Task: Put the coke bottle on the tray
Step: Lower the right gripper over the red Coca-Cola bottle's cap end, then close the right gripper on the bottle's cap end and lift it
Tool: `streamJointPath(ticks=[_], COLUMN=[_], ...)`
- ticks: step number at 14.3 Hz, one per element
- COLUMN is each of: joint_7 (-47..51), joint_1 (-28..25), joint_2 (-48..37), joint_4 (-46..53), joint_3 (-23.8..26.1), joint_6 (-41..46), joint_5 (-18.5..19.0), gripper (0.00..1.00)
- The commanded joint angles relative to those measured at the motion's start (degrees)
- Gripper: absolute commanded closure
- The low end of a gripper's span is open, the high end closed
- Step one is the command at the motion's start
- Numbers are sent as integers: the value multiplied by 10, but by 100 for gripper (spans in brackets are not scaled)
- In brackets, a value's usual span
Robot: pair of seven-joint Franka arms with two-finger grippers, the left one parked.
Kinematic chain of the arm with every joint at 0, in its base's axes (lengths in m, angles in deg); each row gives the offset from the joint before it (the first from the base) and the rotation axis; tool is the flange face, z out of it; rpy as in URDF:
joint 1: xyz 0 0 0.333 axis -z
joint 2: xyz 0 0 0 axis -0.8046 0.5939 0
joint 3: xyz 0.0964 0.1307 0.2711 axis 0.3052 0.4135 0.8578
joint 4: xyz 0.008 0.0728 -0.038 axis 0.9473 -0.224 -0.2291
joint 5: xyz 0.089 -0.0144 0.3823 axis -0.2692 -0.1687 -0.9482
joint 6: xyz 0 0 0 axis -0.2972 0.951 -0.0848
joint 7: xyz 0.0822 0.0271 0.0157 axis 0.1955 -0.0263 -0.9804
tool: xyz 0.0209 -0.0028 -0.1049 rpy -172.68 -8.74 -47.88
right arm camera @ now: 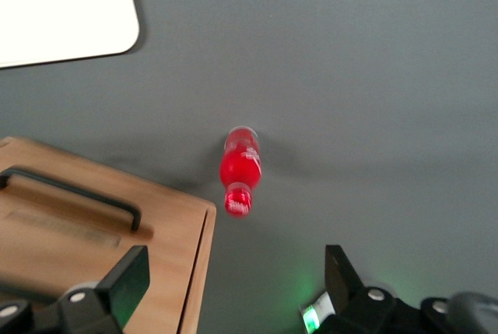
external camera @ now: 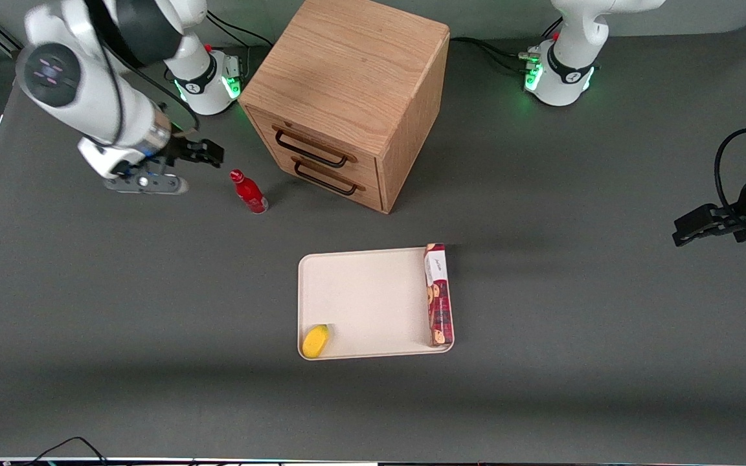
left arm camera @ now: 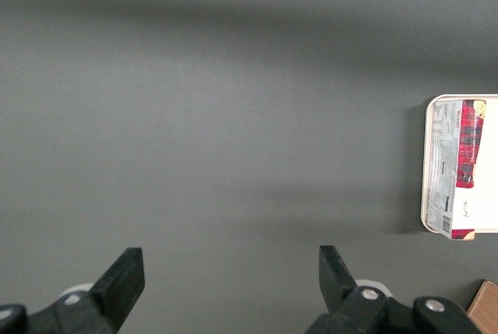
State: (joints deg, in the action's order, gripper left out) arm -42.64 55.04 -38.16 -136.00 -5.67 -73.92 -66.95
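Note:
The coke bottle [external camera: 248,191] is small, glossy red with a red cap, and stands upright on the grey table beside the wooden drawer cabinet [external camera: 347,97]. It also shows in the right wrist view [right arm camera: 240,169]. My right gripper [external camera: 208,153] hovers open and empty above the table beside the bottle, toward the working arm's end, with a gap between them. Its two dark fingers [right arm camera: 132,279] stand wide apart in the wrist view. The cream-beige tray [external camera: 366,298] lies nearer the front camera than the bottle; one corner of it shows in the wrist view [right arm camera: 62,7].
On the tray lie a yellow fruit [external camera: 315,341] in one near corner and a long red biscuit box [external camera: 438,294] along one edge. The cabinet has two drawers with dark handles [external camera: 311,150]. The arm's base [external camera: 208,81] stands beside the cabinet.

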Motion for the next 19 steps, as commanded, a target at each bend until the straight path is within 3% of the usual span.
streamJointPath(ticks=[1,6,9,14,16,19], joint_7=[12,40,40,40,40,41], joint_1=[2,2,2,2,2,2], joint_2=[-58,-45,-43,-35,-32,-32], joint_4=[-146,-208,-220,-250,-252,-251], joint_3=[12,17,21,31,34,36], joint_6=[-125,-204,-229,-273,-276,-276], joint_5=[-12,-13,-49,-51,-51,-54], gripper=[0,0,0,4,17,58])
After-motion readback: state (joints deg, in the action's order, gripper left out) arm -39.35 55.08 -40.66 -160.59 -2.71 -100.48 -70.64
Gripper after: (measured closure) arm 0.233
